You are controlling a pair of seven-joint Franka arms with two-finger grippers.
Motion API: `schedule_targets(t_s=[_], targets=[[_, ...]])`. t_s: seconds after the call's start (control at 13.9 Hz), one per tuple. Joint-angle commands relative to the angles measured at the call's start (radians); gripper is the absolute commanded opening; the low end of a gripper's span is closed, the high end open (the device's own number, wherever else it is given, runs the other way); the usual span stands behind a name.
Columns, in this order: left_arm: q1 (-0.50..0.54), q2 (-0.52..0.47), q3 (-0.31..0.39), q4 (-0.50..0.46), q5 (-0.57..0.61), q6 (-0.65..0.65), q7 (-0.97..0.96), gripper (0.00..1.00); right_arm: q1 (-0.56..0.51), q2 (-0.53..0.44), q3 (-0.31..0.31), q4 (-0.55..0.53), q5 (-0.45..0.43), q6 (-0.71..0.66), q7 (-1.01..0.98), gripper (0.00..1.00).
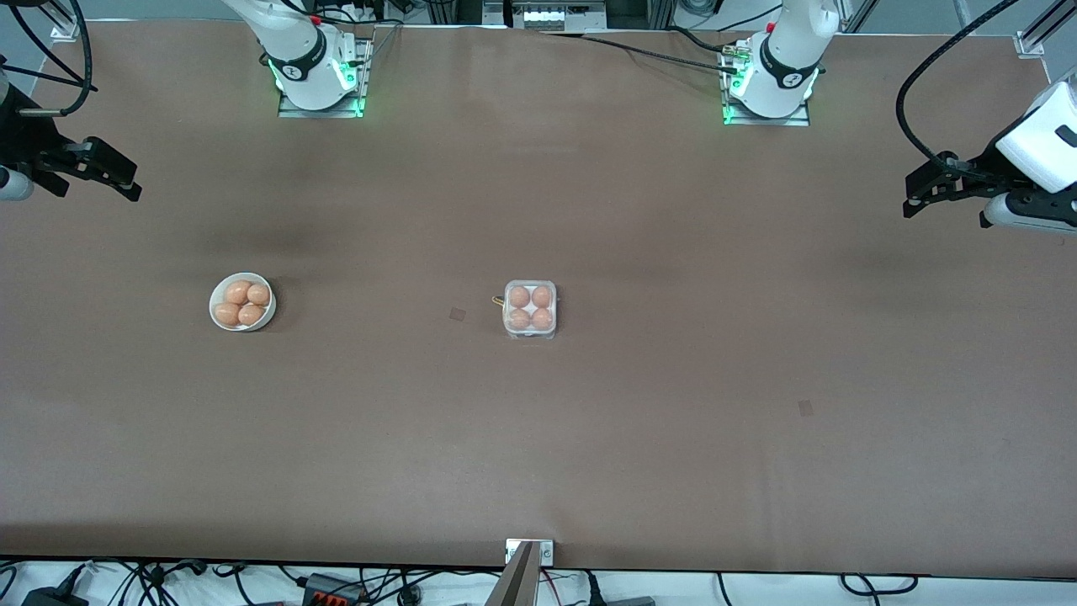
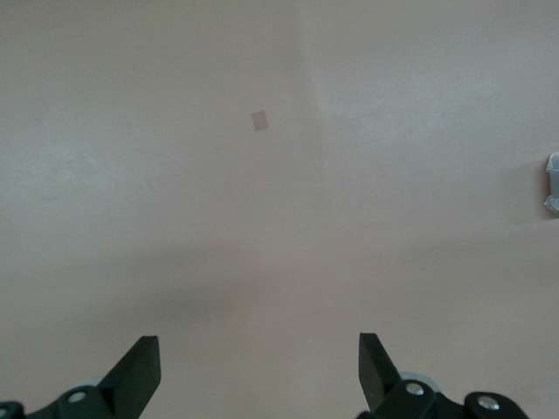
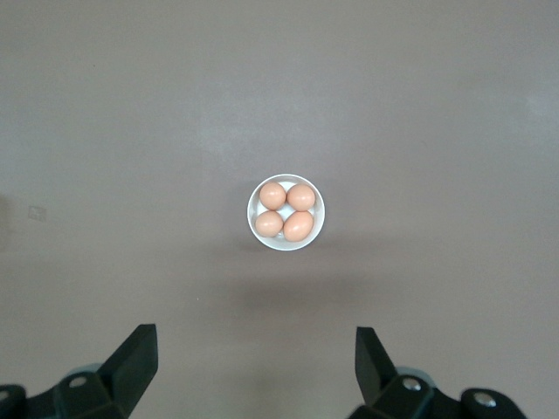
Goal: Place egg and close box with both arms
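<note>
The box (image 1: pixel 530 331) stands mid-table, a white tray with a clear lid that seems to lie down over it. An orange-brown egg (image 1: pixel 520 296) fills every cell. A sliver of the box shows at the edge of the left wrist view (image 2: pixel 552 183). My left gripper (image 1: pixel 913 195) is open and empty, up over the left arm's end of the table, and shows in its own view (image 2: pixel 259 367). My right gripper (image 1: pixel 130 183) is open and empty over the right arm's end, with bare table between its fingers (image 3: pixel 256 362).
A round white bowl (image 1: pixel 271 316) with several more brown eggs (image 1: pixel 238 293) sits toward the right arm's end; the right wrist view shows it (image 3: pixel 321 202) too. Small square marks lie on the brown table (image 1: pixel 457 314) (image 1: pixel 805 408). A metal bracket (image 1: pixel 528 551) sits at the near edge.
</note>
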Motion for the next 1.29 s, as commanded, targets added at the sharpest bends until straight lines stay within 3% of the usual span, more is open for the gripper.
schedule_targets(t_s=[0.0, 1.22], targets=[[0.008, 0.003, 0.000, 0.023, -0.014, -0.024, 0.013, 1.00, 0.002, -0.013, -0.003, -0.008, 0.008, -0.005, -0.002, 1.00], [0.008, 0.004, 0.002, 0.023, -0.013, -0.024, 0.013, 1.00, -0.002, -0.003, -0.003, -0.011, 0.008, 0.005, -0.002, 1.00]])
